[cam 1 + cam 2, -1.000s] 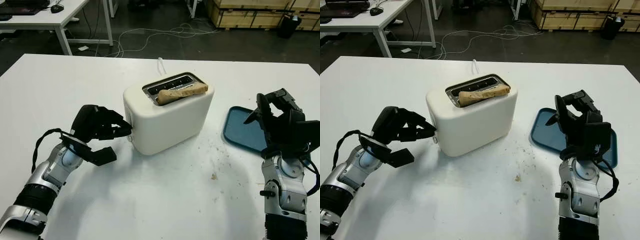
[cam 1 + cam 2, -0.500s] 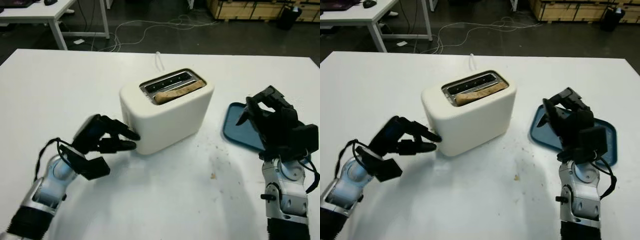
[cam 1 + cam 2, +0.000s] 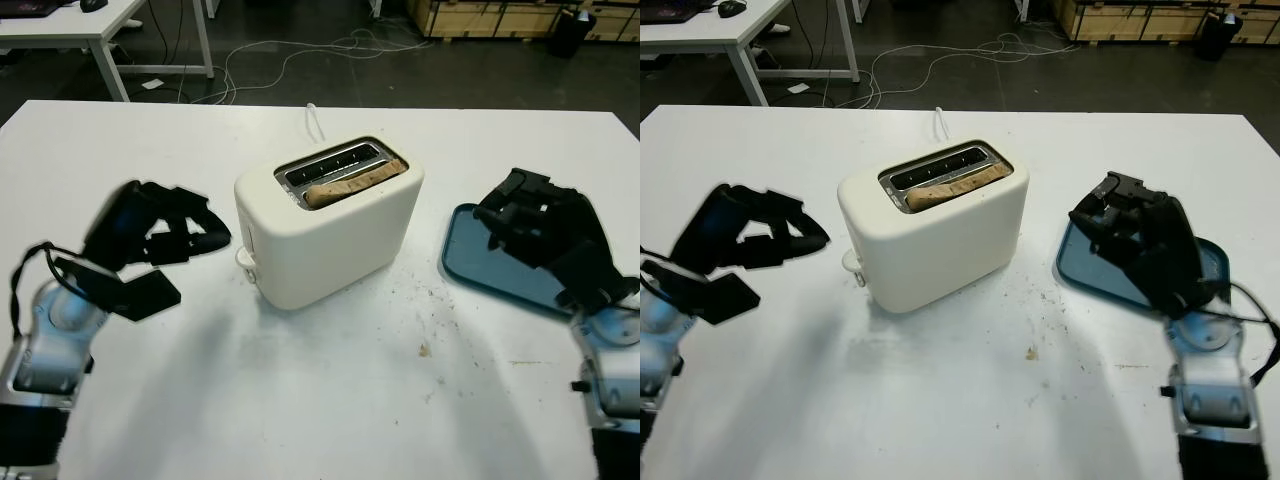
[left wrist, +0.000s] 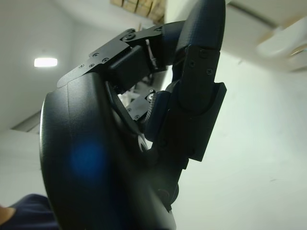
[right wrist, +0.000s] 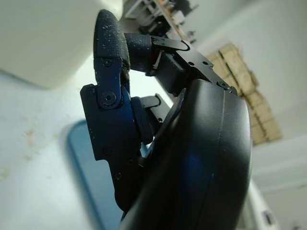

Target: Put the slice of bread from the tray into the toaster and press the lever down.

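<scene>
Left eye view puts the slice of bread down in the near slot of the white toaster, its brown top edge showing just above the slot rim and running along its length. The toaster stands near the middle of the white counter, turned at an angle, with its lever at the low end of the narrow face toward the robot's left. Crumbs are scattered on the counter just in front of the toaster's right side.

The left hand hangs over the counter beside that narrow face, apart from the lever, fingers curled and grasping nothing. The right hand is raised over the blue tray, which lies on the counter to the toaster's right; its fingers are curled too and hold nothing.

Beyond the counter's far edge are a dark floor with loose cables and another white table.
</scene>
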You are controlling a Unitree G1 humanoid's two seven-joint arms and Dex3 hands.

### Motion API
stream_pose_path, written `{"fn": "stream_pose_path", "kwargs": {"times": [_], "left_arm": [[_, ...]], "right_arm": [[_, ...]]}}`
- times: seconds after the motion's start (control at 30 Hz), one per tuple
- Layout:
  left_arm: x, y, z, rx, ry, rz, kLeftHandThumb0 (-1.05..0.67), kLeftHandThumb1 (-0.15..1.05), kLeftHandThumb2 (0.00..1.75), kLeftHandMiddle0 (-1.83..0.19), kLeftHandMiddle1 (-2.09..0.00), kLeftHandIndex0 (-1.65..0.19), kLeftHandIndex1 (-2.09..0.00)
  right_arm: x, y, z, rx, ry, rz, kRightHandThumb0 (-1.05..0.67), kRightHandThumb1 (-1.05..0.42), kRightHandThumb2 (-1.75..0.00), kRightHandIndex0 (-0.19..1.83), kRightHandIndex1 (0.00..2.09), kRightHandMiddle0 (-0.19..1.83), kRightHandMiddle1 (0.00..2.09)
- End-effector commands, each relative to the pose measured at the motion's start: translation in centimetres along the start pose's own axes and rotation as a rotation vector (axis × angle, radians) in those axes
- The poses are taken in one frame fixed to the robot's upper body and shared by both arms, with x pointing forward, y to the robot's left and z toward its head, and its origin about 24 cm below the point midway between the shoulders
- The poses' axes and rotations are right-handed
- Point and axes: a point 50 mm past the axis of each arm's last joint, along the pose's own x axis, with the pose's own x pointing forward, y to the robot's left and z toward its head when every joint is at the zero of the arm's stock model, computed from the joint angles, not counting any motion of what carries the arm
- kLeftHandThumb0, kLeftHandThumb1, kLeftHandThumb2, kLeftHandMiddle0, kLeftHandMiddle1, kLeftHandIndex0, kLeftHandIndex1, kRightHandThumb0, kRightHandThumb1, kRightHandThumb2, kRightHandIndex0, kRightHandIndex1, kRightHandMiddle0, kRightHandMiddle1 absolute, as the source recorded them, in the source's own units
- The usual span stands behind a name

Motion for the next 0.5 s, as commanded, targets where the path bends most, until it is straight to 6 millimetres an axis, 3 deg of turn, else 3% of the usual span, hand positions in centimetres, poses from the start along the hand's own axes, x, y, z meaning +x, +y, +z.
{"fn": "stream_pose_path", "kwargs": {"times": [0.0,0.17,0.47], "left_arm": [[0.3,1.1,-0.4,0.051,0.033,-0.009,-0.86,0.92,0.33,-1.11,-1.73,-0.96,-1.67],[0.7,1.9,-0.8,0.121,0.069,-0.056,-0.86,0.92,0.30,-1.15,-1.75,-0.99,-1.70],[1.5,2.0,-0.7,0.177,0.060,-0.102,-0.87,0.92,0.28,-1.18,-1.75,-1.03,-1.73]], "right_arm": [[0.7,-0.8,0.3,-0.084,0.019,0.040,-0.60,-0.92,-0.42,0.64,1.75,0.46,1.71],[2.1,-2.1,1.1,-0.234,0.031,0.098,-0.63,-0.92,-0.46,0.64,1.75,0.47,1.74],[3.6,-2.6,2.1,-0.326,0.018,0.100,-0.61,-0.92,-0.44,0.75,1.75,0.54,1.75]]}}
